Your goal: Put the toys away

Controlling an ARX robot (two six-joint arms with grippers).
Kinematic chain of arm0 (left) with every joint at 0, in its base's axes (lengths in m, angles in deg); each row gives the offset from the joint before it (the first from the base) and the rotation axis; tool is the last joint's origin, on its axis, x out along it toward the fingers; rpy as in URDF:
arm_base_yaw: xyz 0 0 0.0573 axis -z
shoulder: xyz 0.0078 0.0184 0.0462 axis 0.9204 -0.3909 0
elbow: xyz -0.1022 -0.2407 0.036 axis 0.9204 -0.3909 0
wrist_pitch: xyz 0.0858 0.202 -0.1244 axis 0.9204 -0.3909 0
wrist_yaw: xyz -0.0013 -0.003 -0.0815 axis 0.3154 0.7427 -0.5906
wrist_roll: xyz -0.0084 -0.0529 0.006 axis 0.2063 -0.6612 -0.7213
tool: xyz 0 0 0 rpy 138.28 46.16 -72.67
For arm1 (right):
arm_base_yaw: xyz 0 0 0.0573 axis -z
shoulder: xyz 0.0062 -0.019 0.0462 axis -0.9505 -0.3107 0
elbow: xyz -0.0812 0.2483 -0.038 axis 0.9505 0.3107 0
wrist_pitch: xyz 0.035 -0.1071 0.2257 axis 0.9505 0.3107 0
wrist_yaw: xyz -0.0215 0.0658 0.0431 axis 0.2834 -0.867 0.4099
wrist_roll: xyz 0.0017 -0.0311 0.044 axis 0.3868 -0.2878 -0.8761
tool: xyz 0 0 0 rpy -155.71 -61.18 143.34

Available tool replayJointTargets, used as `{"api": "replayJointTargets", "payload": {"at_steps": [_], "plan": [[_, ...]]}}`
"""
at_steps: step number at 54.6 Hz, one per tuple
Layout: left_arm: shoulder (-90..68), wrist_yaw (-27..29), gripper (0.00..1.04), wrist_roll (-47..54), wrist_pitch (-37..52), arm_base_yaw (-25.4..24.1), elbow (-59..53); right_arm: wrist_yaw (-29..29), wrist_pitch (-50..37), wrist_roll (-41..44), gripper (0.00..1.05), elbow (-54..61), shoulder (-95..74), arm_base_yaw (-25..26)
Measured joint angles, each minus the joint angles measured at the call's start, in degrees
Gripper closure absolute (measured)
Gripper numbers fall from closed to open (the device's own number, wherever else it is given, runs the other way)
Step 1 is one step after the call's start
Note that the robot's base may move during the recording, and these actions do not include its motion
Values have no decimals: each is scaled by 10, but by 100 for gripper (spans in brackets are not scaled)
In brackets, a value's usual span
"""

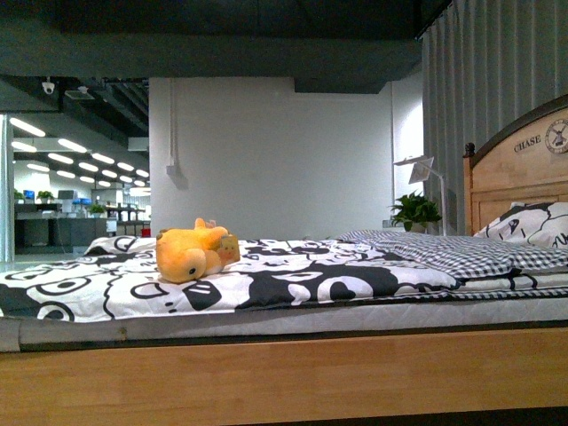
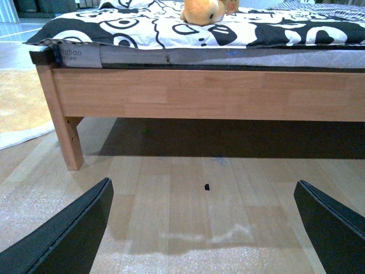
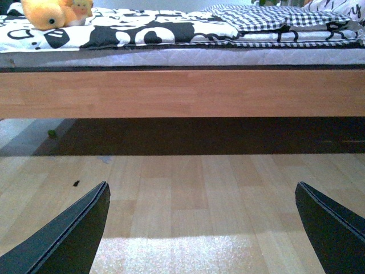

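Note:
A small orange-yellow plush toy (image 1: 189, 253) lies on the black-and-white patterned bedspread (image 1: 293, 280), left of the bed's middle. The left wrist view catches the toy (image 2: 201, 11) at the top edge of the picture, and the right wrist view shows the toy (image 3: 47, 12) with its black bead eye. My left gripper (image 2: 203, 228) hangs open low over the wooden floor in front of the bed, well short of the toy. My right gripper (image 3: 202, 228) is open too, also over bare floor. Neither arm appears in the front view.
The wooden bed frame (image 1: 284, 377) runs across the front, its leg (image 2: 67, 137) at one corner. A checked quilt (image 1: 444, 253) and pillow (image 1: 532, 226) lie toward the headboard (image 1: 524, 169). A pale rug (image 2: 20, 108) sits beside the bed. A potted plant (image 1: 415, 211) stands behind.

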Motion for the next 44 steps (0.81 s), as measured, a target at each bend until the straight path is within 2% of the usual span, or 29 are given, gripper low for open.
{"api": "replayJointTargets", "payload": {"at_steps": [44], "plan": [[0,0,6,0,0,0,0,0,0,0,7,0,0,0]]}}
